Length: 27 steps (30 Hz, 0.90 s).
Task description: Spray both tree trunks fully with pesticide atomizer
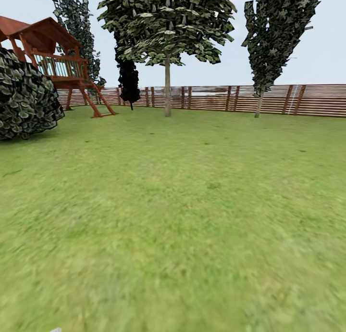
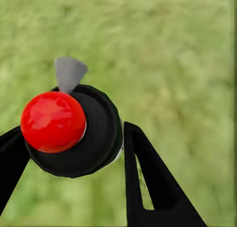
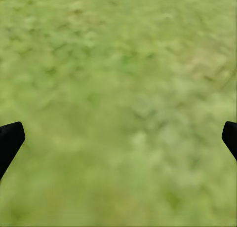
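The left hand [image 2: 74, 148] is clamped on the pesticide atomizer [image 2: 74, 131], one black finger [image 2: 148, 187] against each side of its round black cap, whose red button and grey nozzle face the camera over grass. The right hand [image 3: 118, 138] has its fingers spread wide apart above bare grass. Ahead, the lawn [image 1: 182, 216] lies broad and unobstructed up to the slatted fence [image 1: 269, 100]. Two pale-trunked trees [image 1: 167, 89] stand near the fence, a dark bush [image 1: 24, 98] and a wooden playhouse [image 1: 57, 62] at the left edge.
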### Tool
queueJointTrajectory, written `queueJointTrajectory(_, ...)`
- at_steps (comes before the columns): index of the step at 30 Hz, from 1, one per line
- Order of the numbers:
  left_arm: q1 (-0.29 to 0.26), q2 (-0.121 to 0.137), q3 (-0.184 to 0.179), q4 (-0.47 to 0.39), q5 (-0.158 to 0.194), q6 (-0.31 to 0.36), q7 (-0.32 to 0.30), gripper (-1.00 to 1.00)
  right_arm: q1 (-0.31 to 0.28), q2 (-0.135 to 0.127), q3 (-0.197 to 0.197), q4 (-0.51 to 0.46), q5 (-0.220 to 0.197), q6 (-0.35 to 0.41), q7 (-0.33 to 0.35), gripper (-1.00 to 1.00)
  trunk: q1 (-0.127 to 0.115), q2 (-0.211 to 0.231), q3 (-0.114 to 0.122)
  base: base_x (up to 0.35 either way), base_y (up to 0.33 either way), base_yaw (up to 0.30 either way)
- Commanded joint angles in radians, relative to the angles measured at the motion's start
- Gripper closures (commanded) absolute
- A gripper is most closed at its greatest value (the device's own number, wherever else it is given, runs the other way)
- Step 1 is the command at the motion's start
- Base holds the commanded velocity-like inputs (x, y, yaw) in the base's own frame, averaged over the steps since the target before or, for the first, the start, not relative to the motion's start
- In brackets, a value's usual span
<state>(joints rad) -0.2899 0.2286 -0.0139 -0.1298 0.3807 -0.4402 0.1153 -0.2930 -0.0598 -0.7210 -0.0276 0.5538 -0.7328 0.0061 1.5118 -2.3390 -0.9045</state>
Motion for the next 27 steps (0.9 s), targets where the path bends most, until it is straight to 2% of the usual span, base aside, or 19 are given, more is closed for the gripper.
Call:
queueJointTrajectory(1, 0.000, -0.001, 0.000, 0.000, 0.000, 0.000, 0.000, 1.00, 0.000, 0.000, 0.000, 0.000, 0.000, 0.000, 0.000, -1.00, 0.000, 0.000, 0.000, 0.342, 0.000, 0.000)
queueJointTrajectory(27, 0.000, 0.000, 0.000, 0.000, 0.000, 0.000, 0.000, 1.00, 0.000, 0.000, 0.000, 0.000, 0.000, 0.000, 0.000, -1.00, 0.000, 0.000, 0.000, 0.342, 0.000, 0.000)
